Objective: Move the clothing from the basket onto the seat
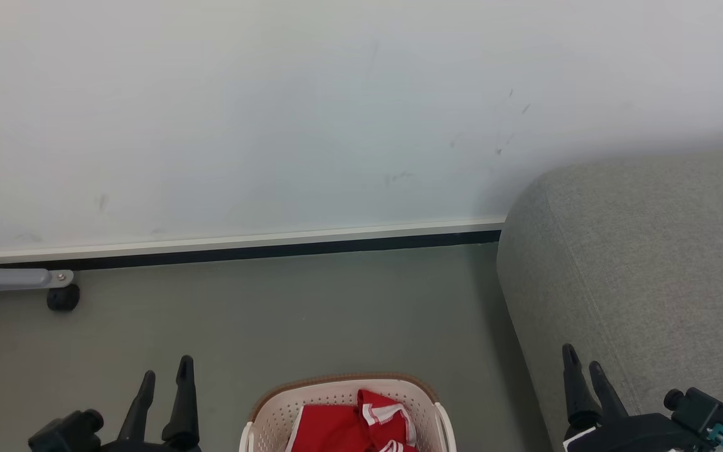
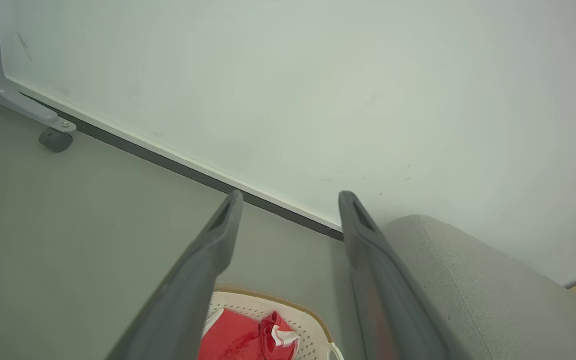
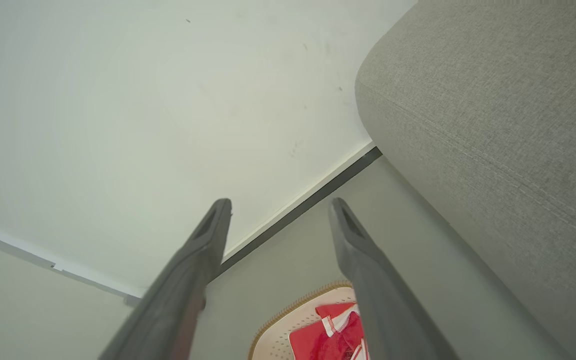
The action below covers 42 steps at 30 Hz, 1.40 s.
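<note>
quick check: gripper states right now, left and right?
Left gripper: open, holding nothing.
Right gripper: open, holding nothing.

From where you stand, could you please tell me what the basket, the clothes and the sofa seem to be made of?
The basket looks like matte cream plastic, perforated with small holes, with a brown braided-looking edge. The clothes seem thin red fabric, possibly synthetic, crumpled, with white trim. The sofa is grey woven upholstery, its weave and seam visible.
</note>
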### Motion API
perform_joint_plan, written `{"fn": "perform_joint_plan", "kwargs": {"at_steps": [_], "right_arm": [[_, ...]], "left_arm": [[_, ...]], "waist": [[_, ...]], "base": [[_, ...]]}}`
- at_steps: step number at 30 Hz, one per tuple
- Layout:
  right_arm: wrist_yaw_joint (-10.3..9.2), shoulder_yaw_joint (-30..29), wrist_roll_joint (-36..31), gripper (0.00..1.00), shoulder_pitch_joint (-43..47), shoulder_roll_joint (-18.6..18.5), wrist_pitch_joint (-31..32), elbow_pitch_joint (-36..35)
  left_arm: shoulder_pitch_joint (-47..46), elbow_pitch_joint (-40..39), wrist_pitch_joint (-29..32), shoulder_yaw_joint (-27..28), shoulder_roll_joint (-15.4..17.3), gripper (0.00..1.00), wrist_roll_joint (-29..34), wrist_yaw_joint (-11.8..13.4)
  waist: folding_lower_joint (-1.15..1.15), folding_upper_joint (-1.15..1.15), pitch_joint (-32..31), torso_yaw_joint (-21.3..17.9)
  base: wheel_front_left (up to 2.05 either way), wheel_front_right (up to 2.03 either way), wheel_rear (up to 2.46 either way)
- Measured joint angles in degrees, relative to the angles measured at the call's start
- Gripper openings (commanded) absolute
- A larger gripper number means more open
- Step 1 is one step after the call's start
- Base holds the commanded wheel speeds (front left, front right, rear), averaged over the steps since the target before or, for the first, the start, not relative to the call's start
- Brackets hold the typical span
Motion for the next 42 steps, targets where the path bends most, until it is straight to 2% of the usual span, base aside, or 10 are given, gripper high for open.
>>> {"fn": "perform_joint_plan", "kwargs": {"at_steps": [15, 42], "right_arm": [[-1.09, 4.07, -10.36, 1.00, -0.23, -0.97, -2.67, 0.10], [-3.09, 10.96, -28.63, 1.00, -0.12, -2.01, -8.08, 0.29]], "left_arm": [[1.77, -0.69, -2.60, -2.11, 0.94, 1.00, 12.37, 1.80], [4.81, -1.36, -8.05, -4.39, 0.96, 1.00, 28.72, 3.45]], "waist": [[0.00, 0.00, -1.15, 0.12], [0.00, 0.00, -3.05, -0.18]], "base": [[0.00, 0.00, 0.00], [0.00, 0.00, 0.00]]}}
